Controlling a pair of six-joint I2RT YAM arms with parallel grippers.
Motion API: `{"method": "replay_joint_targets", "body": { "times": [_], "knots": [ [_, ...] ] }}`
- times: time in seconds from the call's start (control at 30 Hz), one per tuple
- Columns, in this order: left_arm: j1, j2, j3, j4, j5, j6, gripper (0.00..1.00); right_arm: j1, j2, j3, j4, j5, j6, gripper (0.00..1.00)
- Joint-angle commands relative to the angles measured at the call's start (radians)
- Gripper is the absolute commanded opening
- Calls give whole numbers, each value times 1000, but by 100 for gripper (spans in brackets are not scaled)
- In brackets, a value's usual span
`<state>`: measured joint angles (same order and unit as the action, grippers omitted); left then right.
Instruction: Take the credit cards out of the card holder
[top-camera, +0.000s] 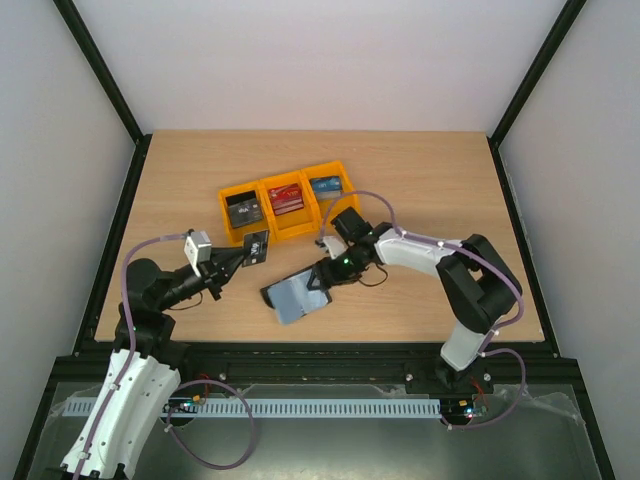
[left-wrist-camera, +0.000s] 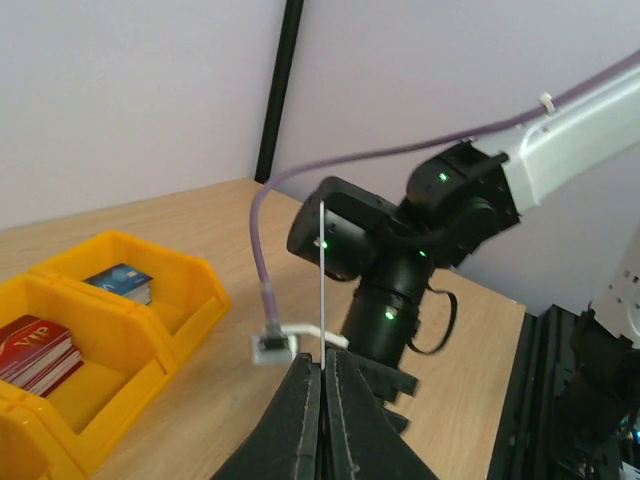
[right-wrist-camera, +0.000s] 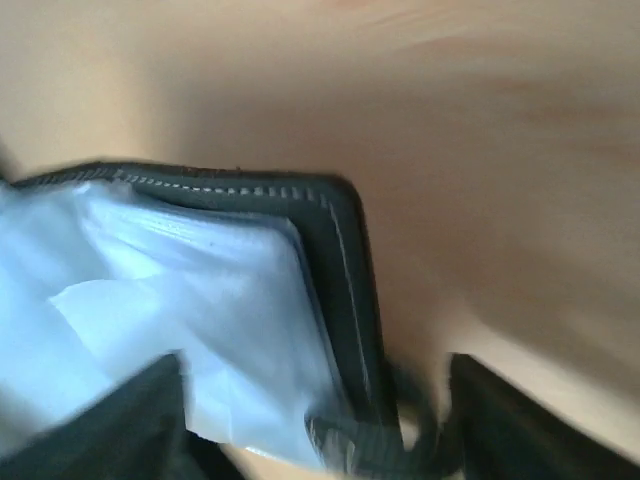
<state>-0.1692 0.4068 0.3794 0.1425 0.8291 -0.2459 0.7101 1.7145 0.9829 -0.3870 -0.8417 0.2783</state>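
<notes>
The card holder (top-camera: 290, 297) lies open on the table, blue-grey pockets up. It fills the lower left of the right wrist view (right-wrist-camera: 200, 290). My right gripper (top-camera: 318, 278) is low over its right end, jaws apart astride its black stitched corner (right-wrist-camera: 315, 420). My left gripper (top-camera: 245, 255) is shut on a dark card (top-camera: 256, 246), held in the air just in front of the left bin. In the left wrist view the gripper (left-wrist-camera: 323, 362) pinches that card (left-wrist-camera: 322, 280), which shows edge-on as a thin pale line. No card shows in the holder's visible pockets.
Three yellow bins stand in a row behind: the left (top-camera: 226, 205) with dark grey cards, the middle (top-camera: 272, 187) with red cards (left-wrist-camera: 35, 350), the right (top-camera: 340, 172) with blue cards (left-wrist-camera: 122, 283). The right arm's wrist (left-wrist-camera: 400, 260) is close ahead of my left gripper.
</notes>
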Motion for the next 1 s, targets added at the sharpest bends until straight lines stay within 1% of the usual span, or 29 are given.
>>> {"method": "replay_joint_targets", "body": {
  "times": [0.0, 0.03, 0.07, 0.1, 0.13, 0.17, 0.23, 0.27, 0.33, 0.37, 0.4, 0.47, 0.53, 0.63, 0.7, 0.8, 0.87, 0.9, 0.97],
  "knots": [
    [2, -3, 34, -11, 76, 42, 2, -45, -31, 117, -214, 504, 38, 87],
    [2, -4, 38, -19, 81, 55, 2, -40, -59, 157, -244, 599, 20, 96],
    [1, -5, 40, -25, 85, 67, 3, -31, -97, 202, -257, 653, -6, 99],
    [1, -4, 42, -28, 91, 72, 2, -18, -141, 226, -251, 676, -40, 99],
    [0, -3, 42, -28, 96, 75, 2, -3, -197, 245, -227, 663, -80, 99],
    [-1, -2, 39, -23, 105, 76, 2, 16, -273, 252, -192, 587, -134, 99],
    [-3, 1, 29, -1, 128, 66, 2, 50, -374, 237, -95, 355, -240, 99],
    [-5, 3, 24, 12, 142, 58, 2, 63, -409, 221, -30, 246, -268, 99],
    [-7, 6, 18, 37, 167, 42, 2, 83, -447, 201, 92, 73, -270, 99],
    [-8, 7, 20, 36, 176, 38, 2, 90, -446, 210, 127, 18, -263, 100],
    [-8, 7, 24, 33, 181, 37, 2, 96, -433, 230, 138, -20, -257, 97],
    [-10, 9, 33, 25, 191, 39, 2, 105, -395, 283, 111, -59, -253, 88],
    [-10, 9, 37, 25, 197, 37, 2, 125, -356, 334, 53, -57, -278, 76],
    [-12, 12, 35, 41, 204, 26, 2, 147, -314, 377, -20, -19, -309, 67],
    [-13, 12, 32, 51, 208, 19, 2, 153, -294, 386, -34, -21, -312, 57],
    [-13, 10, 33, 54, 208, 17, 2, 158, -281, 388, -31, -39, -308, 30],
    [-13, 10, 34, 49, 210, 18, 2, 158, -285, 376, -10, -68, -301, 8],
    [-13, 9, 35, 46, 214, 20, 2, 158, -290, 363, 10, -78, -293, 2],
    [-13, 9, 38, 37, 215, 20, 3, 157, -309, 334, 63, -96, -274, 2]
  ]
}}
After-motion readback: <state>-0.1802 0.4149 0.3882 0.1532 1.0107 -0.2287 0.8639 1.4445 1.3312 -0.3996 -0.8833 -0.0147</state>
